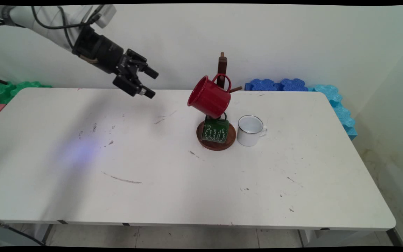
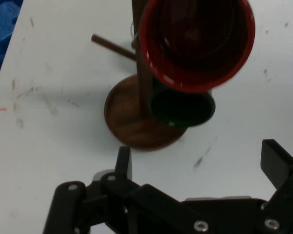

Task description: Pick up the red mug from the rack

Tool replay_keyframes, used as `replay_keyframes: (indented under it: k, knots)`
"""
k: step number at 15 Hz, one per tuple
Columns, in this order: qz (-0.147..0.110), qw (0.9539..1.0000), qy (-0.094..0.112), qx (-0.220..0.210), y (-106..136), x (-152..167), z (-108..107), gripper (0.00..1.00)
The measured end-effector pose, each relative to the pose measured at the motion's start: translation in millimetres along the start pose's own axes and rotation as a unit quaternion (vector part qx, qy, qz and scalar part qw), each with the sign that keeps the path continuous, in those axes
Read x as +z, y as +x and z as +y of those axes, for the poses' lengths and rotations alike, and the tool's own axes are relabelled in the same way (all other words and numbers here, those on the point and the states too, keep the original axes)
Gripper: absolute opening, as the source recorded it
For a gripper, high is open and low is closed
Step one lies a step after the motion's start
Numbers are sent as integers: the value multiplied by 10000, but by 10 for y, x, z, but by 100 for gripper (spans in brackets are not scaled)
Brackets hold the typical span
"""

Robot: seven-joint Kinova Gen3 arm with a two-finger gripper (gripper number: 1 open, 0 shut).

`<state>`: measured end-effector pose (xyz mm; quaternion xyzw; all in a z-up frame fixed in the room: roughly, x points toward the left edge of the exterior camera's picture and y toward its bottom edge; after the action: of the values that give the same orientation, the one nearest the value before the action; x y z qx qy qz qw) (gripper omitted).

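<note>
White table (image 1: 187, 182): empty gripper (image 1: 149, 83), fingers apart, hangs well left of the rack (image 1: 221, 70) bearing red mug (image 1: 209, 97) and green mug (image 1: 215, 130); white mug (image 1: 250, 130) stands beside its base.

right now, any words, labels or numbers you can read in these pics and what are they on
Green mug, hanging low on the wooden mug stand: white ornamental script, too small and blurred to read.
Red mug: no text shows.
White mug: no text shows.
Gripper: no readable label in either view.
Table: only scuff marks, no writing.
</note>
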<state>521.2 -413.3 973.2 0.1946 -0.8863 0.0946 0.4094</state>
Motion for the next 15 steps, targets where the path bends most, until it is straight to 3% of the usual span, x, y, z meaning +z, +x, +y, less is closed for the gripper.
replay_keyframes:
  k: [6,9,15]
  knots:
    - [135,9995,-93,-253,241,193,39,100]
    - [190,9995,-10,-261,343,264,52,100]
    - [206,9986,-3,-493,367,557,204,100]
